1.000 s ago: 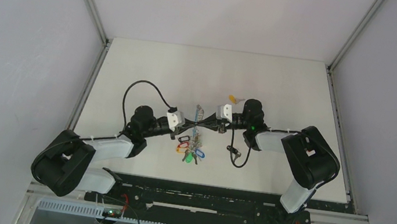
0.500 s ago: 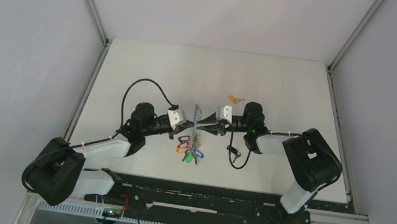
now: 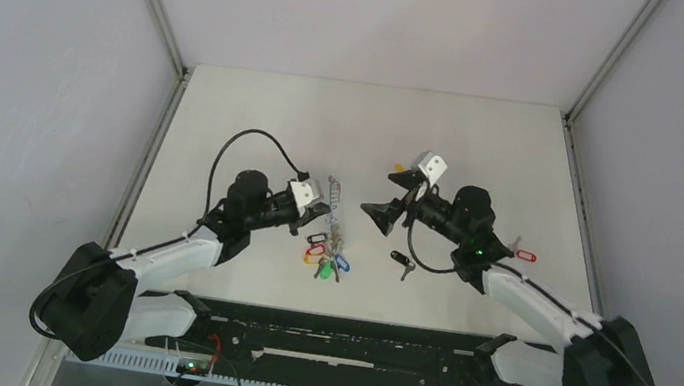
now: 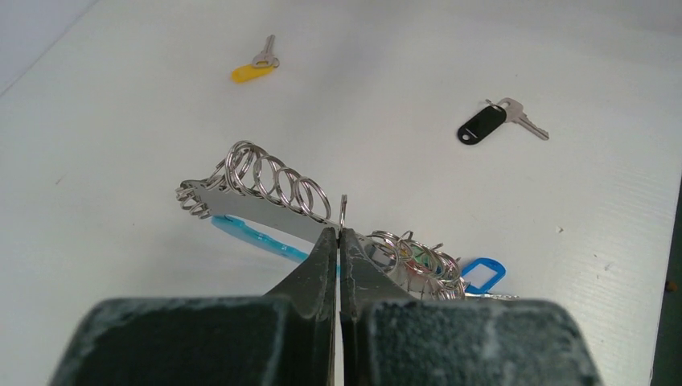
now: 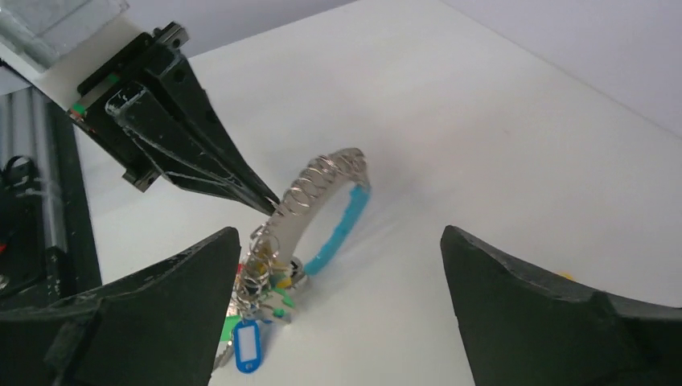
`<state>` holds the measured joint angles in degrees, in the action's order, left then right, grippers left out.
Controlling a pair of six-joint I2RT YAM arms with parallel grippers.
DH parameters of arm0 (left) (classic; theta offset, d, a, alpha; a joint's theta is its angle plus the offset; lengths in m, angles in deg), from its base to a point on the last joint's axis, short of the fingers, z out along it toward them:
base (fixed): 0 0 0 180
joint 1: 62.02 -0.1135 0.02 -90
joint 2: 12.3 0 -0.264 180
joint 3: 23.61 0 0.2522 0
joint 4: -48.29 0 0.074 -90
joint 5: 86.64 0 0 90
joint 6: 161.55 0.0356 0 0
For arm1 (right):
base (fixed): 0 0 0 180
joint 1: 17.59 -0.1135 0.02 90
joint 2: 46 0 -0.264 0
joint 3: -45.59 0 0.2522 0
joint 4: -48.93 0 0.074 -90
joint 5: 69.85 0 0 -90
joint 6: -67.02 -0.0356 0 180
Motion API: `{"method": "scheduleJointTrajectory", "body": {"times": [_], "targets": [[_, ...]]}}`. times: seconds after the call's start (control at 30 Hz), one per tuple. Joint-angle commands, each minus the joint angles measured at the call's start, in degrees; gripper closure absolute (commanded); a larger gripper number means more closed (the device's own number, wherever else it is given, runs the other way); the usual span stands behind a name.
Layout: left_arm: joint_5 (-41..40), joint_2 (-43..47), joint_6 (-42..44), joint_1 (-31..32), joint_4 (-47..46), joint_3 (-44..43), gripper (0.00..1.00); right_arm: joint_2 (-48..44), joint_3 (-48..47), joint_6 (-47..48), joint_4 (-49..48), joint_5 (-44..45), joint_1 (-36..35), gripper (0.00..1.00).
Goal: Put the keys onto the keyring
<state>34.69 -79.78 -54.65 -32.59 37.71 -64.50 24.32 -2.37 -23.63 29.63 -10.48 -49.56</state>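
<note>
Table [image 3: 259, 111] white (grey walls [image 3: 34, 59]); left end effector [image 4: 339, 241] pinches keyring [image 4: 265, 181], right end effector [image 3: 386, 193] gapes.

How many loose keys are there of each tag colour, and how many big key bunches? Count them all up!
yellow-tag key: 1
black-tag key: 1
red-tag key: 1
keyring bunch: 1
Total: 4

No legible text, label or number anywhere.
</note>
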Motion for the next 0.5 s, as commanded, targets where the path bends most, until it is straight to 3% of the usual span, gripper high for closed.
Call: {"method": "scheduleJointTrajectory", "body": {"times": [0.0, 0.17, 0.27, 0.4, 0.47], "targets": [[-3.8, 1.0, -2.4, -0.3, 0.0, -4.5, 1.0, -13.3, 0.5, -5.2, 19.3, 16.4, -0.7, 0.0], [-5.8, 1.3, -4.2, -0.3, 1.6, -5.7, 1.0, -25.7, 3.0, -12.2, 31.4, 20.9, 0.2, 0.0], [-6.7, 2.6, -4.9, -0.3, 0.5, -4.8, 1.0, -30.7, 3.8, -16.4, 36.1, 19.1, 2.9, 0.0], [-8.1, 3.1, -6.1, -0.3, 0.4, -4.5, 1.0, -36.2, 6.6, -24.2, 41.1, 26.0, 4.5, 0.0], [-9.1, 3.0, -6.6, -0.3, 0.3, -4.5, 1.0, -36.6, 6.1, -23.8, 44.3, 24.7, 5.0, 0.1]]}}
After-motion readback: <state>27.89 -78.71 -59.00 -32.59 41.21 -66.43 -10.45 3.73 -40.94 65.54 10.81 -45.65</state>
